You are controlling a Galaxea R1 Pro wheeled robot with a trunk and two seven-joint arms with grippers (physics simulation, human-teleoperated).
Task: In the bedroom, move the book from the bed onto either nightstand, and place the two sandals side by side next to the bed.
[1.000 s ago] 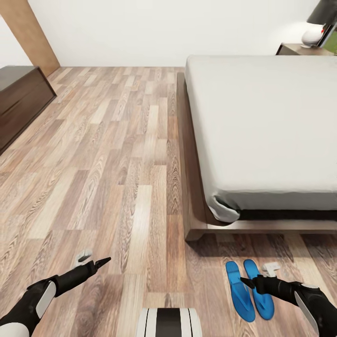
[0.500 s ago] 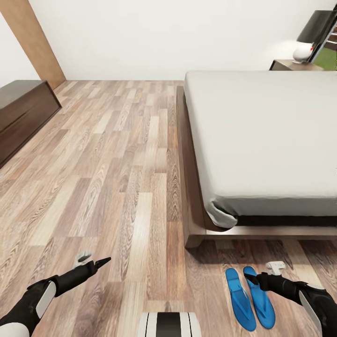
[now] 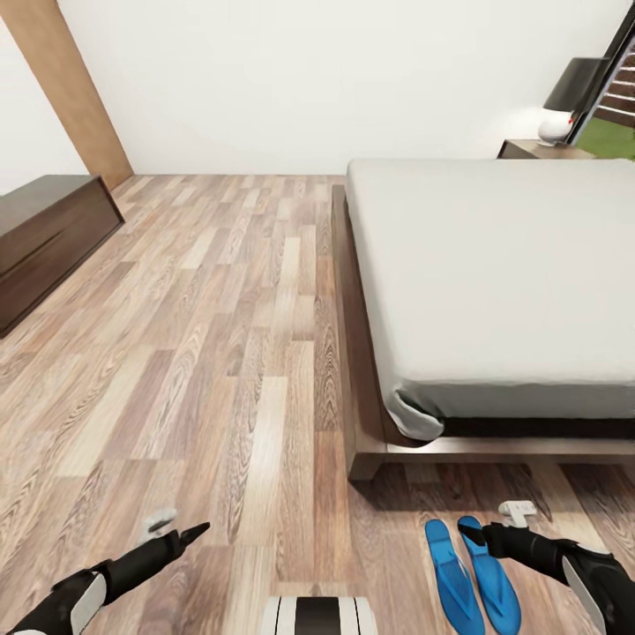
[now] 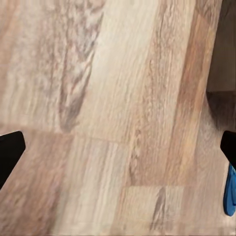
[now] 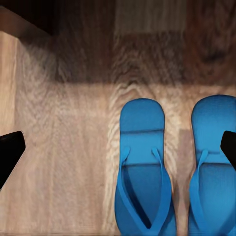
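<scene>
Two bright-blue sandals (image 3: 454, 578) (image 3: 490, 578) lie side by side on the wood floor just off the foot corner of the bed (image 3: 494, 273), heels toward its dark frame. My right gripper (image 3: 472, 532) hovers open above their heel ends; the right wrist view shows both sandals (image 5: 142, 172) (image 5: 211, 167) between its wide-apart fingertips (image 5: 10, 152). Over bare floor at the lower left, my left gripper (image 3: 190, 534) is open and empty, and a blue sandal edge (image 4: 230, 194) shows in its wrist view. The nightstand (image 3: 529, 148) stands beyond the bed's far corner. The book is out of view.
A long dark sideboard (image 3: 44, 238) runs along the left wall, with a tan wooden panel (image 3: 75, 88) behind it. A black-shaded lamp (image 3: 571, 93) sits on the nightstand. Open plank floor (image 3: 220, 335) lies between sideboard and bed. My base (image 3: 317, 615) shows at the bottom.
The camera has moved, so the whole picture slid downward and more far wall shows. The right gripper went from over the sandals' middles to over their heel ends. The sandals stayed put.
</scene>
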